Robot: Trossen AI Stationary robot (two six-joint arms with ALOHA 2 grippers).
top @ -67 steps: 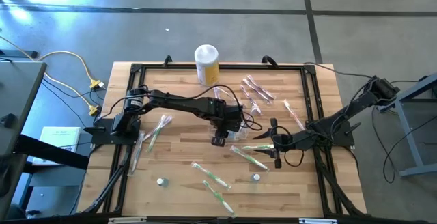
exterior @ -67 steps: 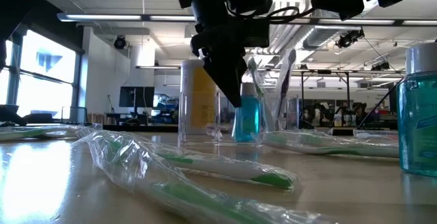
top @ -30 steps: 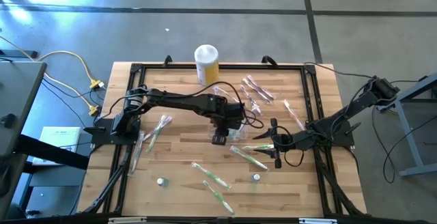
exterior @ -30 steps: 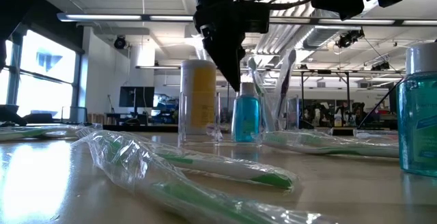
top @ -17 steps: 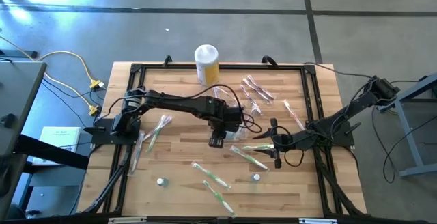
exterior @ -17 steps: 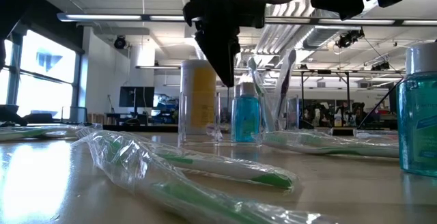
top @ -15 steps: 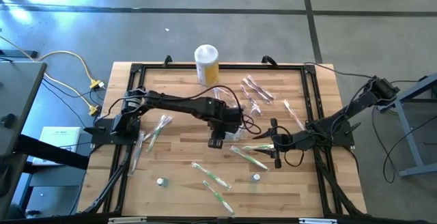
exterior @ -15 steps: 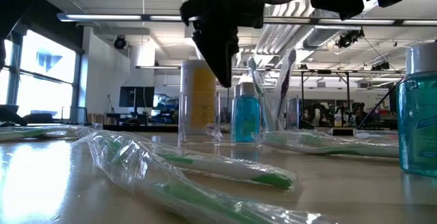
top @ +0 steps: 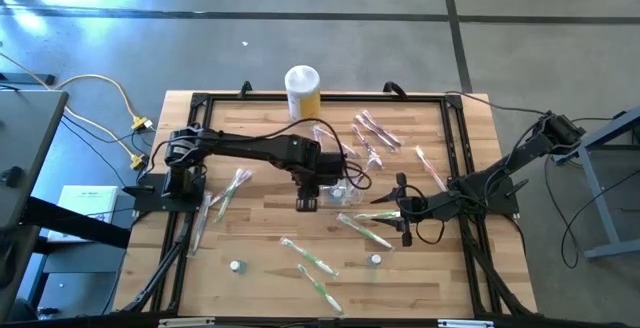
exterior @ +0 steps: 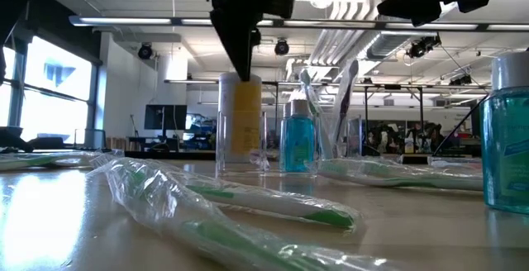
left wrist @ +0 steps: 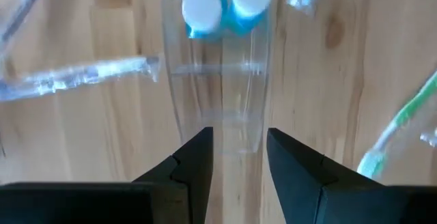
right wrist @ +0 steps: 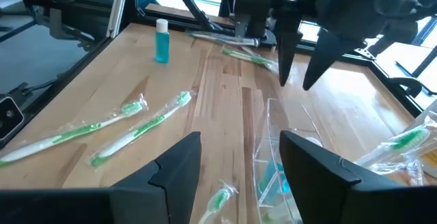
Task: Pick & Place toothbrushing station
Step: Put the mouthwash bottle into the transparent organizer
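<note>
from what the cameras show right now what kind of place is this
Most likely a robotics lab or workshop in an open industrial hall. A wooden work table with a black frame sits on a bare concrete floor, yellow cables trail beside it, and exposed ceiling pipes run over distant workbenches.

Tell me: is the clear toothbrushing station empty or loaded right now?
Partly loaded. The toothbrushing station holds two blue bottles with white caps in the middle and toothbrushes at one end; its other end looks empty in the left wrist view.

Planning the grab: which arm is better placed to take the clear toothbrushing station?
Left: the left gripper hangs open over the toothbrushing station's end; the right gripper waits farther off.
</note>
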